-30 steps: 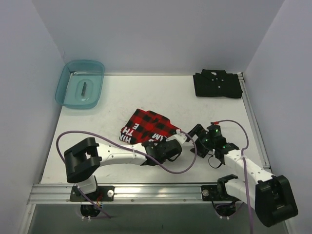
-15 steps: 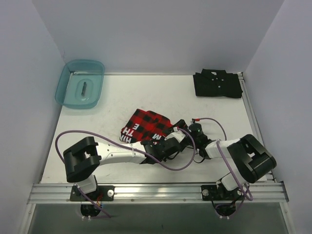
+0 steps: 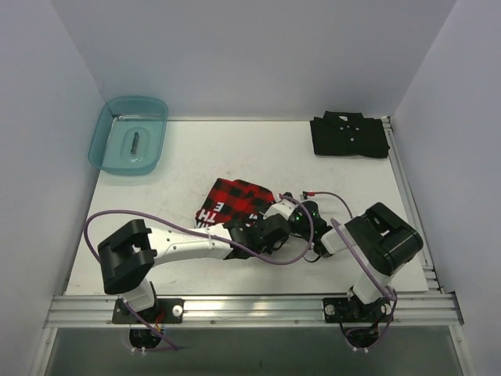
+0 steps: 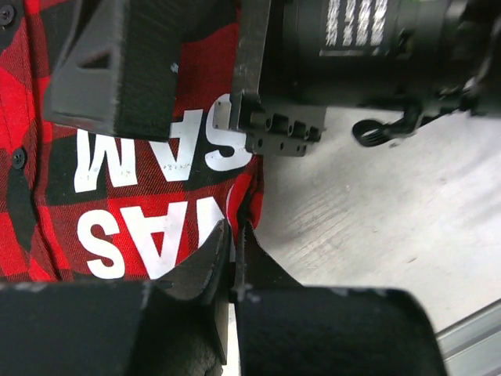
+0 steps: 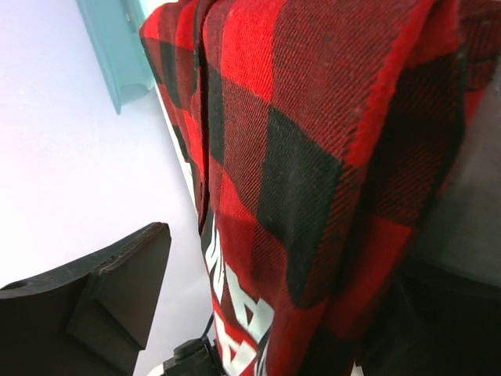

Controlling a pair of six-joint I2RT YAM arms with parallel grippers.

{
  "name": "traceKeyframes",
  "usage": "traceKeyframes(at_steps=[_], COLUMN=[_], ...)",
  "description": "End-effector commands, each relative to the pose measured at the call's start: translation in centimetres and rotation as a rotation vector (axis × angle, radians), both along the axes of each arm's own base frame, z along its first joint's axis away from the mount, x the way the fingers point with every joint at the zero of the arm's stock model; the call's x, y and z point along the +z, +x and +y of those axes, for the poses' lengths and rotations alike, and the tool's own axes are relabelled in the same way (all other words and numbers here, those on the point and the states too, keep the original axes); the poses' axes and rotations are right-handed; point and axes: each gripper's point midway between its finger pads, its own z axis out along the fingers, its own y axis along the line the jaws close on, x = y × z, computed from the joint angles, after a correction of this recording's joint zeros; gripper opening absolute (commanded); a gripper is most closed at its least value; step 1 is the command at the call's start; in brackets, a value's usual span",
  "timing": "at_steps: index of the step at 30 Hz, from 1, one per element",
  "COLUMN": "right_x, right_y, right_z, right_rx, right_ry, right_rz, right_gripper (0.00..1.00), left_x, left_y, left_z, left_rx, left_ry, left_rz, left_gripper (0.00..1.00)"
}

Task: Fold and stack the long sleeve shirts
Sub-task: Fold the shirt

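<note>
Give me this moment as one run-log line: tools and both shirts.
left tool: shut on plaid shirt edge | right tool: open, straddling it | black shirt: folded, far right corner | stack: not yet made

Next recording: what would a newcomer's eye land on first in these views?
The red-and-black plaid shirt bunched at front centre grabs the eye: the left fingers are pinched shut on its edge, and the right fingers stand open around its fabric. Behind, a black shirt lies folded at the far right corner and a teal bin sits at far left.
</note>
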Motion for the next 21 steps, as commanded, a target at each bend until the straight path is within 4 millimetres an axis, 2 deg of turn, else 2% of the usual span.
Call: traceKeyframes(at_steps=[1,2,3,5,6,8,9,10,12,15,17,18,19,20,21], right_x=[-4.8,-4.4,-4.5,-4.4,-4.4,-4.1,-4.1,-3.6,-3.6,-2.3,-1.5,-0.2,0.1,-0.8,0.8], right_y=[-1.6,-1.4,-1.5,-1.3,-1.2,-1.1,-1.1,-0.9,-1.0,-0.8,-0.7,-0.2,-0.1,-0.7,-0.2], right_z=[-1.8,-1.7,-1.9,-2.1,-2.2,-2.6,-2.7,-2.8,-3.1,-3.3,-3.6,-3.9,-4.2,-5.0,-4.9], right_rx=[-0.023,-0.026,-0.027,-0.030,-0.031,-0.036,-0.031,-0.031,-0.024,0.011,0.030,0.040,0.049,0.081,0.107], right_ry=[-0.104,-0.087,-0.087,-0.085,-0.090,-0.094,-0.103,-0.101,-0.117,-0.112,-0.102,-0.079,-0.083,-0.139,-0.143], right_rz=[0.114,0.097,0.096,0.089,0.082,0.077,0.073,0.060,0.065,0.027,0.012,-0.007,-0.008,0.023,-0.012], right_gripper=[0.80,0.77,0.69,0.59,0.46,0.32,0.19,0.14,0.00,0.00,0.00,0.00,0.00,0.00,0.00], left_x=[4.3,4.2,4.0,3.4,3.3,3.1,3.3,3.6,4.5,7.1,9.6,10.6,12.0,12.8,13.1], left_y=[0.4,0.3,0.1,-0.1,-0.2,-0.3,-0.3,-0.4,0.1,0.4,1.4,1.9,3.4,4.4,5.3], left_z=[-2.5,-2.6,-2.7,-2.9,-2.9,-3.0,-3.0,-3.0,-2.9,-2.5,-1.2,-0.6,1.5,3.0,4.6], left_rx=[0.032,0.031,0.031,0.046,0.049,0.064,0.070,0.071,0.079,0.067,0.067,0.061,0.106,0.132,0.148], left_ry=[-0.175,-0.178,-0.178,-0.180,-0.183,-0.194,-0.200,-0.213,-0.233,-0.283,-0.329,-0.347,-0.362,-0.368,-0.350], left_rz=[0.004,0.013,0.023,0.050,0.058,0.079,0.081,0.094,0.108,0.140,0.147,0.152,0.139,0.124,0.100], left_gripper=[0.03,0.03,0.03,0.05,0.07,0.16,0.22,0.35,0.49,0.70,0.76,0.78,0.79,0.79,0.80])
